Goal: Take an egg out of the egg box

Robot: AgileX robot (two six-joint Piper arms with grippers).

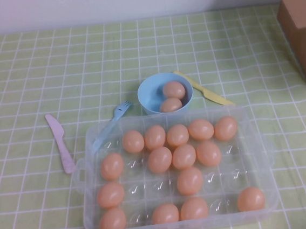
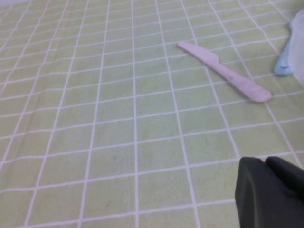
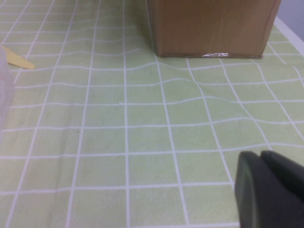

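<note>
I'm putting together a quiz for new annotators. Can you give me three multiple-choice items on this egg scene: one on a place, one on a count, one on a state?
1. Where does the pink knife lie?
A. left of the egg box
B. behind the bowl
C. right of the egg box

2. How many eggs are in the blue bowl?
A. none
B. two
C. five

3. The left gripper and right gripper are:
A. each gripping an egg
B. inside the egg box
C. over cloth, outside the egg box

Answers:
1 A: the high view shows it beside the box's left handle.
2 B: two sit in it.
3 C: each wrist view shows only cloth below its gripper.
</note>
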